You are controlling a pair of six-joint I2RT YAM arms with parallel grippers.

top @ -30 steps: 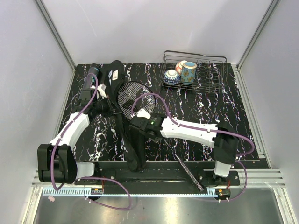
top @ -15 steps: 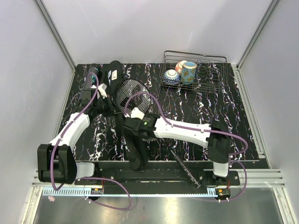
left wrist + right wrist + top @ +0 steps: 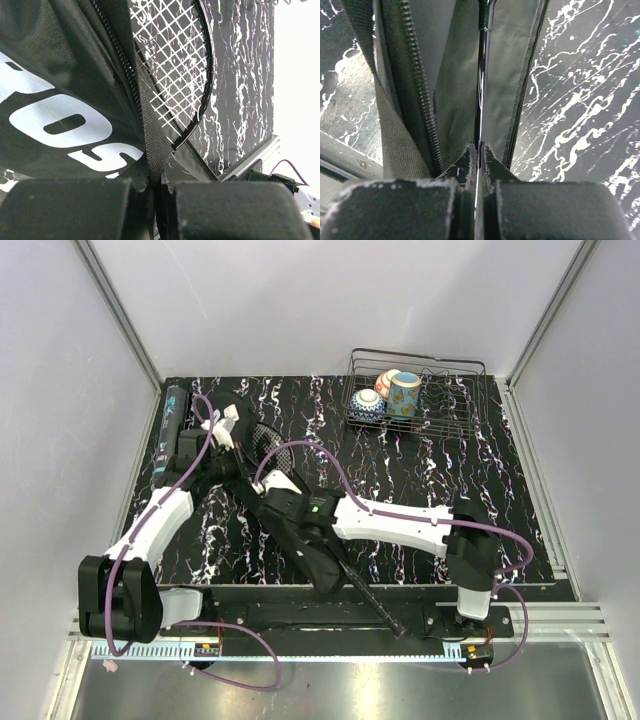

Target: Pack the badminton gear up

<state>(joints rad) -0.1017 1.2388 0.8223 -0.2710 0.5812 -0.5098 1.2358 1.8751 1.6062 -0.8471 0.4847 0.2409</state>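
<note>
Lying on grey-walled black marbled table, bag is clamped in left jaws, racket in right.

Above the left pincer, the long black woven bag flashes bold white letters. Just right of that, the black-framed racket shows a white string grid. To the right of the right pincer, the black tabletop streams with white marble veins. Well beyond it, the dark wire basket carries a blue-and-white painted cup and a teal-and-orange painted cup.
</note>
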